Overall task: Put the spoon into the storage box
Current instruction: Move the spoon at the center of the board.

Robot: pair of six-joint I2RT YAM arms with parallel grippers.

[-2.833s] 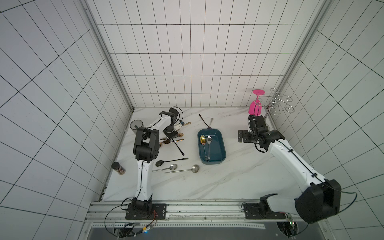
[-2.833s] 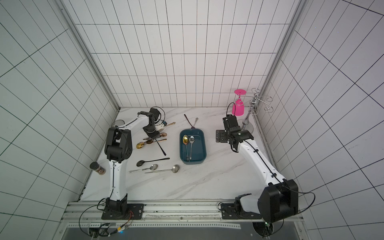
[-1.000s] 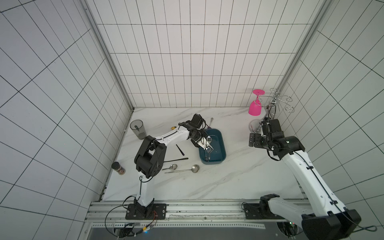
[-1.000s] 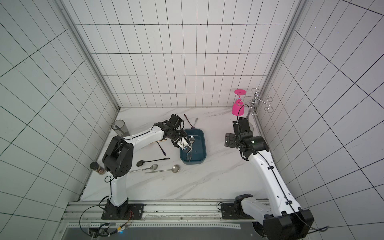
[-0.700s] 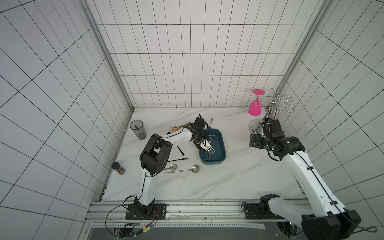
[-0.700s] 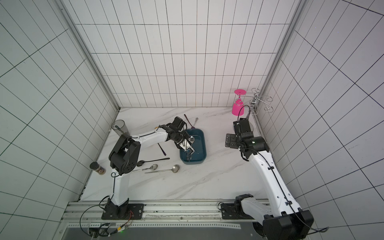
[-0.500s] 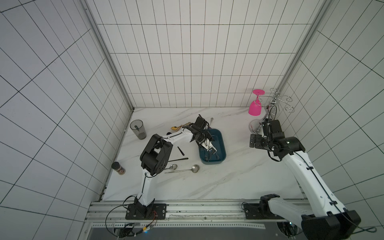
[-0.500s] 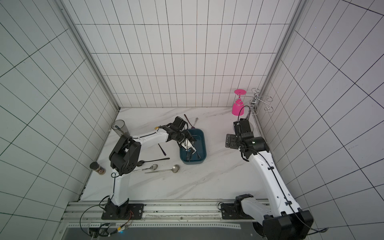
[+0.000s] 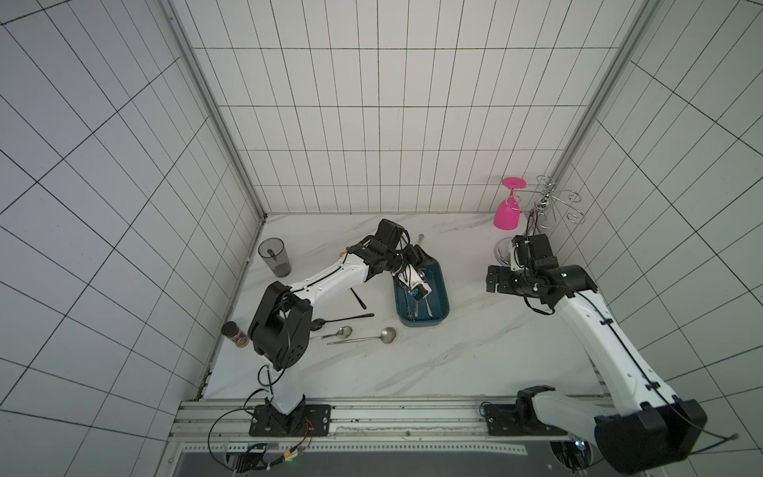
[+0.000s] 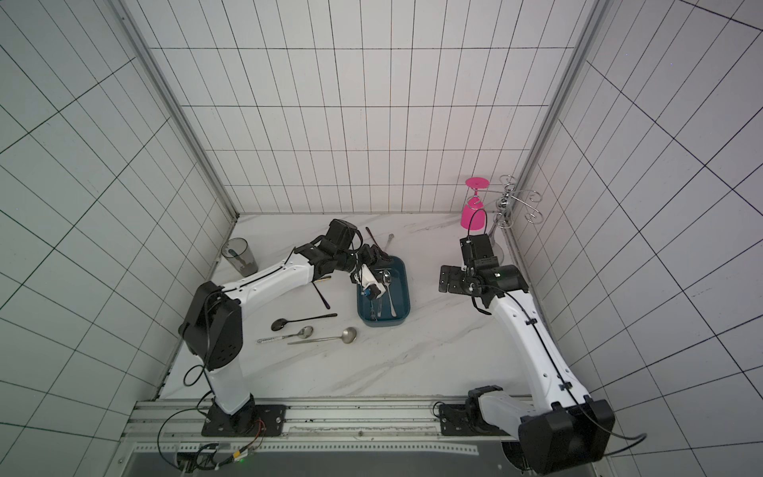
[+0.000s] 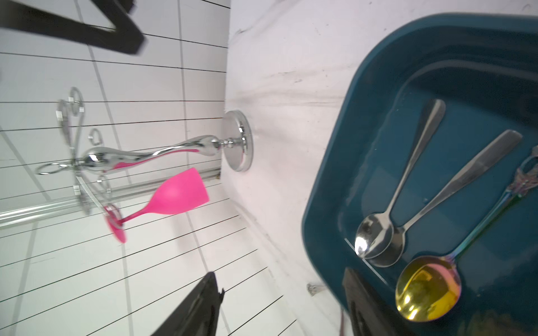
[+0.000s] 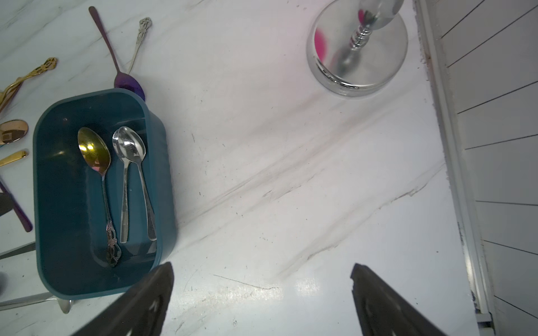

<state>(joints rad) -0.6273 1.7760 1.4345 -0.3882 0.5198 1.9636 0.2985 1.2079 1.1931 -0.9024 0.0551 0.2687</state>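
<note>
The left gripper point(image 11: 279, 293) hung open and empty over the far end of the storage box point(image 12: 163, 174), where three spoons point(image 12: 128, 145) already lay, the right gripper point(image 12: 262, 270) was open too, and more spoons point(image 10: 307, 330) on the counter point(image 10: 413, 351) looked left to do.

White tiles with dark grout line the back wall point(image 9: 392, 124) at 12 o'clock, the left wall point(image 9: 103, 206) at 9 o'clock and the right wall point(image 9: 681, 186) at 3 o'clock. An aluminium left corner post point(image 9: 213, 111) rises at 11 o'clock and a right corner post point(image 9: 603, 95) at 1 o'clock. The white marble-patterned tabletop point(image 9: 454, 363) lies evenly lit, with an aluminium rail point(image 9: 413, 417) at 6 o'clock.
</note>
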